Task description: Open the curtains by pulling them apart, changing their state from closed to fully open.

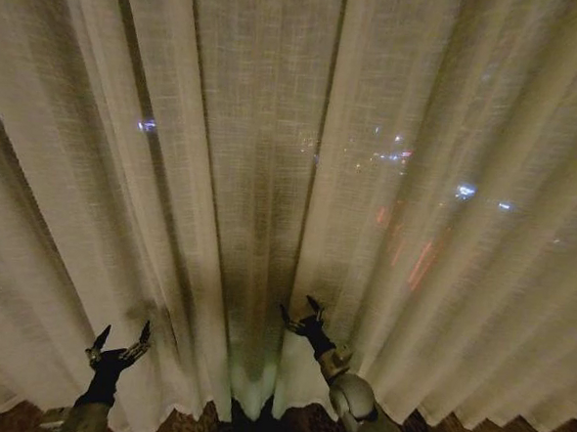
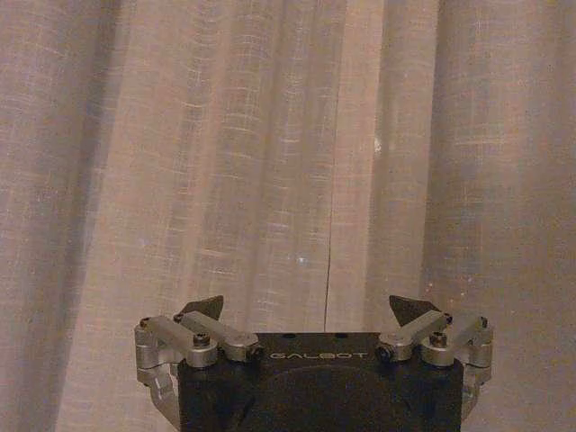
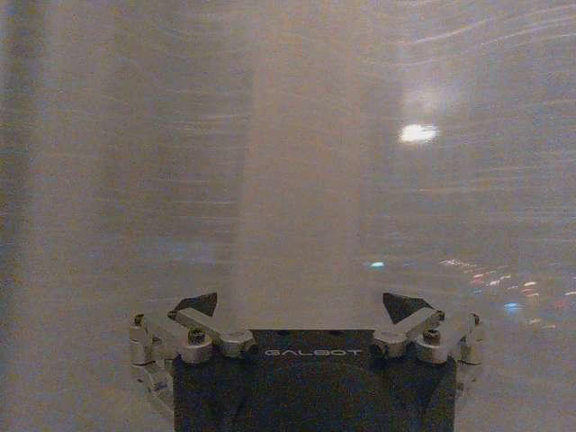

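Both grippers, left and right, gape before closed curtains

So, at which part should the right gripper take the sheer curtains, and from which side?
Probably a vertical pleat edge of the curtains near the dark centre fold, approached straight from the front. The right gripper is open and already faces that fold; the hanging pleats give a thin ridge to pinch. The left gripper is open farther left.

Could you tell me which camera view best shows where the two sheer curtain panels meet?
The head view: the sheer curtains hang closed, meeting at a dark central fold, with the left gripper and right gripper open before them. The left wrist view shows one close panel edge; the right wrist view shows blurred fabric with lights behind it.
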